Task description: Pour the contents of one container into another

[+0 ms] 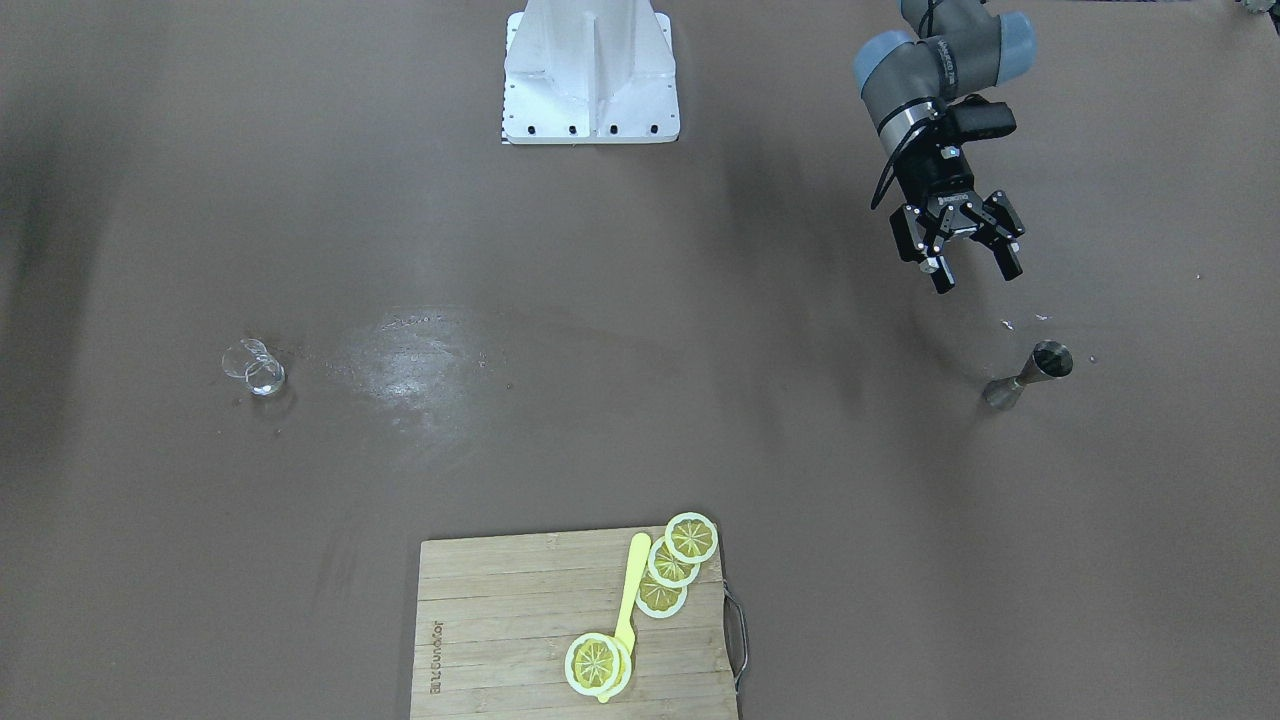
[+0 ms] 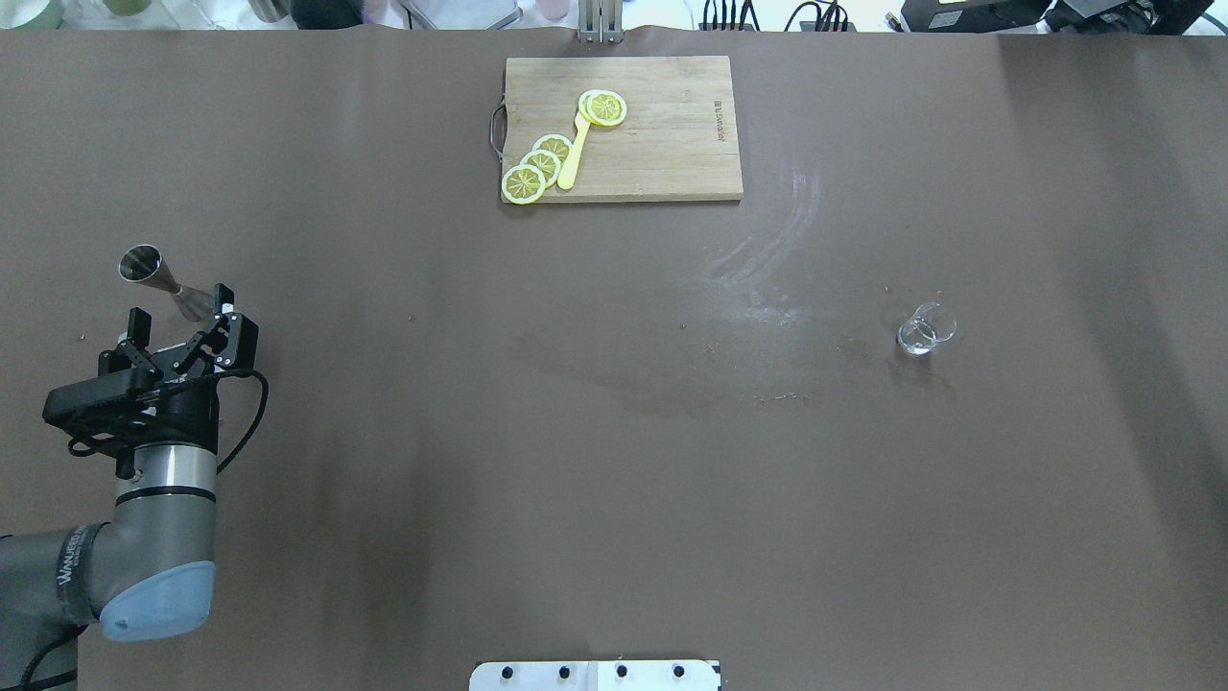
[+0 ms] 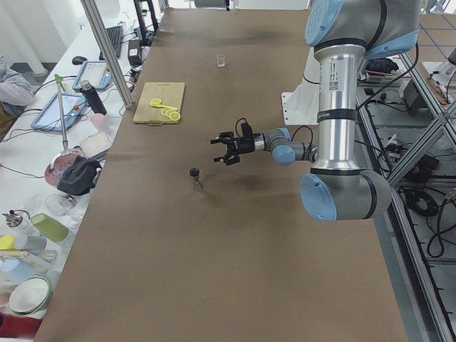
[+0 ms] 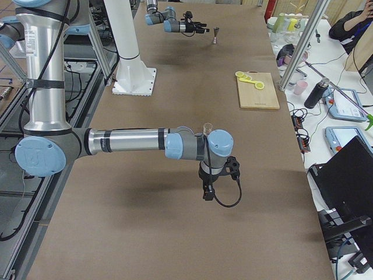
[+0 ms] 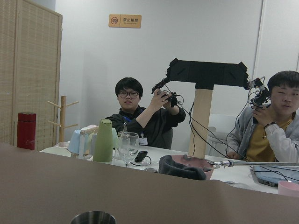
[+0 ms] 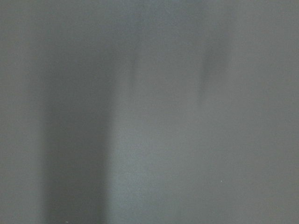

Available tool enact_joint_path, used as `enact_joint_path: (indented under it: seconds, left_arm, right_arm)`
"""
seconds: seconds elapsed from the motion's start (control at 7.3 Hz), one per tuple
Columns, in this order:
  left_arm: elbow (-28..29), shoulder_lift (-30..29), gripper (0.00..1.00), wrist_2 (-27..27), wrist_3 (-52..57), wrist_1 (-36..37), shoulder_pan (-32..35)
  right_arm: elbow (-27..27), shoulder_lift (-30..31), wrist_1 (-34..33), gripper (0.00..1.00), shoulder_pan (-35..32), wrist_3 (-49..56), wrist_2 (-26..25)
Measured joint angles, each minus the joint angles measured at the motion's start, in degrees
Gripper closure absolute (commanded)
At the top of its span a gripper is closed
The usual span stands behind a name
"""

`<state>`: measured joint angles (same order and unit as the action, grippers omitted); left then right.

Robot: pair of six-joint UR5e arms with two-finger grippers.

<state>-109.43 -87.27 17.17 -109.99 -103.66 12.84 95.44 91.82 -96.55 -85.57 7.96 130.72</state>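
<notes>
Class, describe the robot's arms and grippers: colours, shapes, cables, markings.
The left arm and right arm are silvery-grey tubes with pale blue joint caps. A black cable loops beside the left wrist. The left gripper is black, with two jointed fingers.

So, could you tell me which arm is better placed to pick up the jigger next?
Left. The left tool is open and close to the jigger, with nothing between them. The right arm shows only in the right side view, far from it.

- Bench (image 1: 200, 550): brown.
- Jigger (image 1: 1030, 373): dull grey.
- Glass cup (image 1: 255, 368): clear, colourless.
- Board (image 1: 500, 640): pale wood, banded grain.
- Lemon slices (image 1: 691, 537): yellow, pale rims.
- Left tool (image 1: 977, 277): black.
</notes>
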Motion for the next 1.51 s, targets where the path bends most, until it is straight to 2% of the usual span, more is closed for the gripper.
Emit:
enact_joint_path:
  seconds: [0.27, 0.41, 0.55, 0.68, 0.82, 1.23, 1.51]
  left_arm:
    - [-0.86, -3.51, 0.01, 5.40, 13.59, -2.45, 1.08]
    - [-0.95, -5.03, 0.01, 9.58, 21.49, -6.63, 2.37]
    - [-0.71, -6.39, 0.01, 17.17, 32.50, -14.04, 5.48]
    - [0.02, -7.52, 0.01, 27.92, 45.17, -21.92, 10.85]
    - [1.07, -8.60, 0.01, 38.12, 54.47, -26.23, 16.85]
    - [4.78, -11.47, 0.01, 64.57, 60.86, -28.80, 32.97]
    - [9.22, -11.84, 0.01, 82.15, 61.80, -28.47, 43.81]
  right_arm:
    - [-0.48, 0.67, 0.03, 0.00, -0.03, -2.25, -0.46]
    - [-0.93, 0.71, 0.00, 0.00, -0.12, -2.86, -0.41]
    - [-1.24, 0.71, -0.01, 0.00, -0.21, -3.10, -0.30]
    - [-1.41, 0.59, 0.00, 0.00, -0.26, -3.76, -0.24]
    - [-1.45, 0.20, 0.02, 0.00, -0.26, -6.50, -0.20]
    - [-0.17, -1.43, 0.44, 0.00, -0.24, -14.23, -0.12]
    - [1.55, 0.86, 5.07, 0.00, -0.27, -14.65, 0.44]
